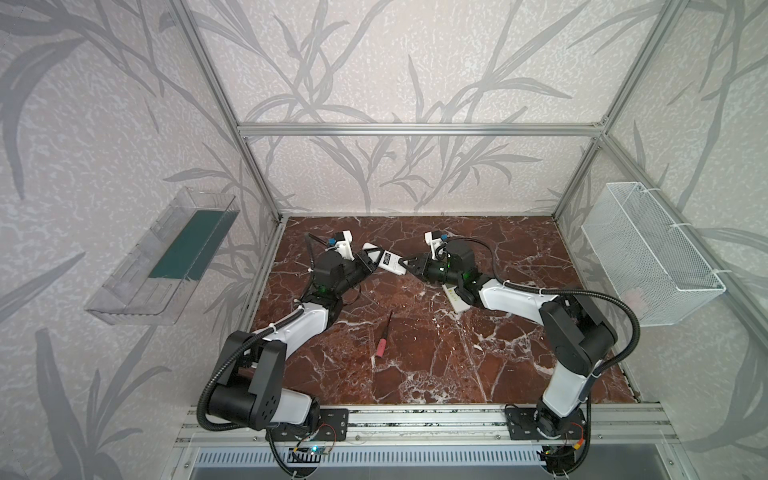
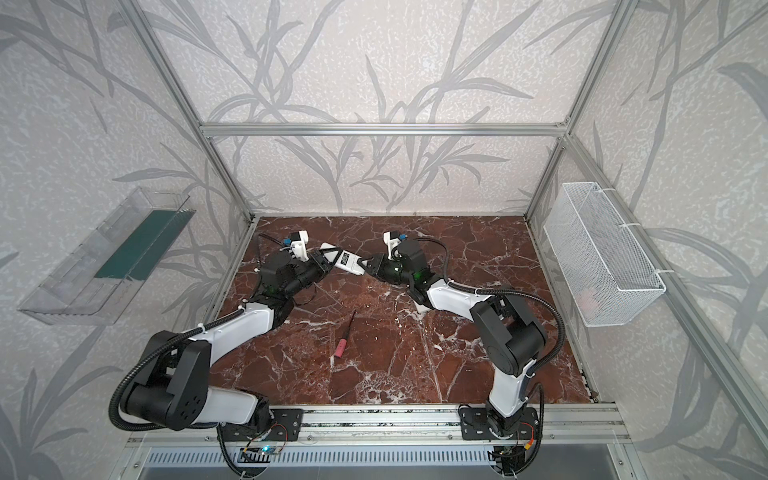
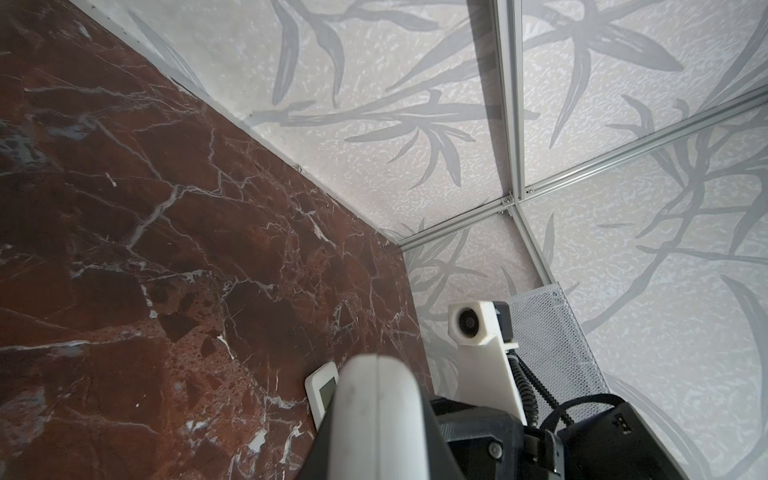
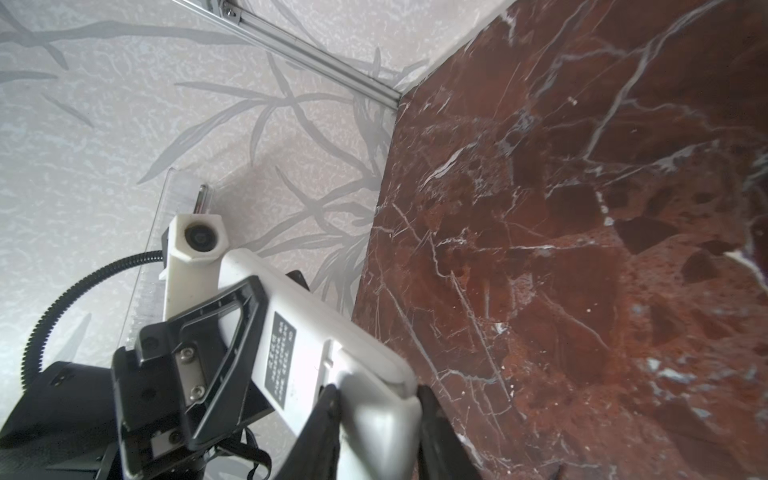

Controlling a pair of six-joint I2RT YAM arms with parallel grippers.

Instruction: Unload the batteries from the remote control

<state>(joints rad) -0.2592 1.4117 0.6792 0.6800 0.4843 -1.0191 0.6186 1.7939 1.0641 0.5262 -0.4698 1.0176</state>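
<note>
A white remote (image 1: 388,262), with a dark printed label on its back, is held off the marble table (image 1: 415,361) near the back middle. One end is clamped by the left gripper (image 1: 374,256) and the other is at the right gripper (image 1: 409,266), still part open. The batteries are hidden.

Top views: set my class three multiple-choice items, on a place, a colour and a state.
1. The labelled remote is: A flat on the table; B gripped by left pincer and right pincer; C in one pincer only.
2. The screwdriver lies: A on the table; B in a pincer; C on the remote.
3. Its handle is: A blue; B pink; C green.
1 C, only the left pincer grips it; 2 A, it rests on marble; 3 B, pink in both top views.
</note>
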